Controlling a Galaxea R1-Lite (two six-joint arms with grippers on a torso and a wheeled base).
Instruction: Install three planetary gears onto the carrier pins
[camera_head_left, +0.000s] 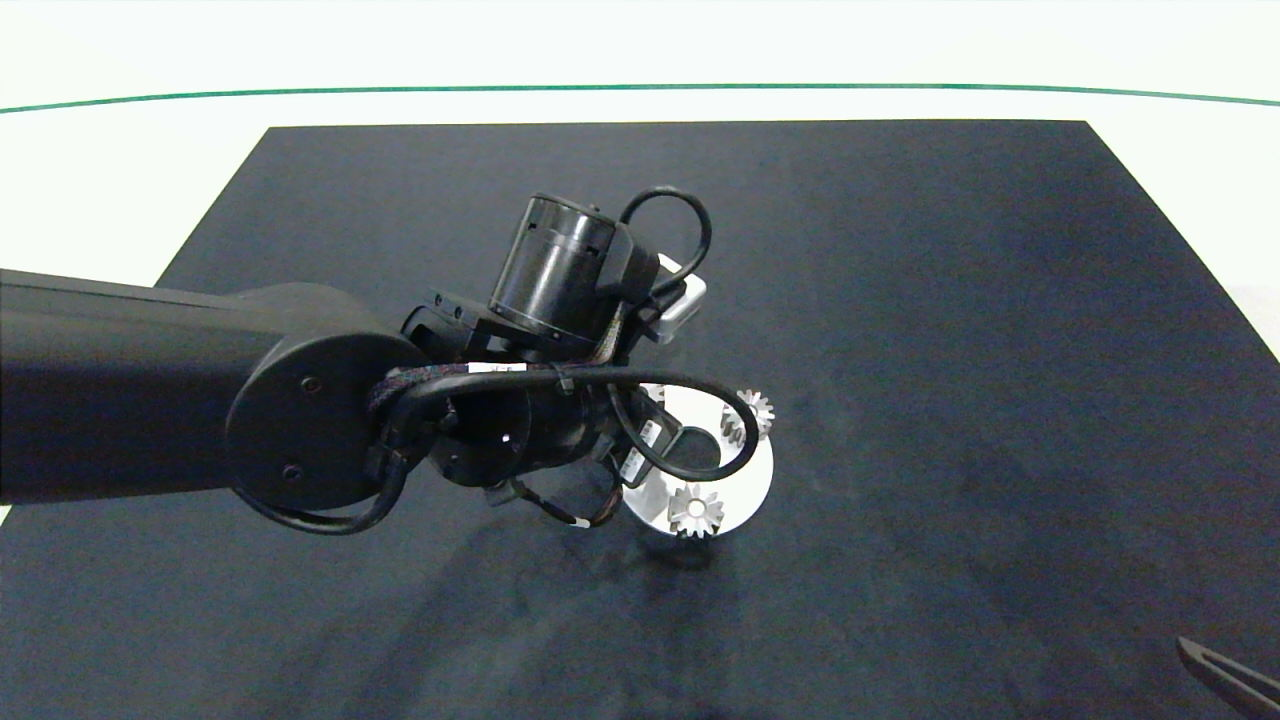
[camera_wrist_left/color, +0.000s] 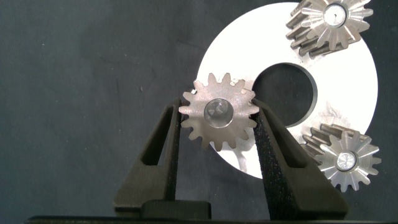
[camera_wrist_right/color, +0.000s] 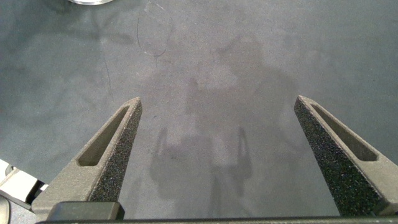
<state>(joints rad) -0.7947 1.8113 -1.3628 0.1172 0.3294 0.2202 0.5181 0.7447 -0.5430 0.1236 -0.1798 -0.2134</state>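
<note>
Left end effector closed on a planetary gear, pads pressing its teeth from both sides. Gear held flat over the edge of the white carrier disc, a carrier pin's end filling its centre hole. Whether fully seated on the disc, cannot tell. Two more planetary gears already on the disc: one at the rim across the large centre hole, another at the rim beside the right-hand finger, each with a pin tip showing in its bore.

From the head camera, left arm reaching in over the dark mat on the white worktop, wrist and looping cables covering much of the disc; two gears visible there, one at the near rim, one at the far right rim, the third hidden beneath the wrist.

Right end effector parked at the mat's near right corner, fingers spread wide, holding nothing, above bare mat.
</note>
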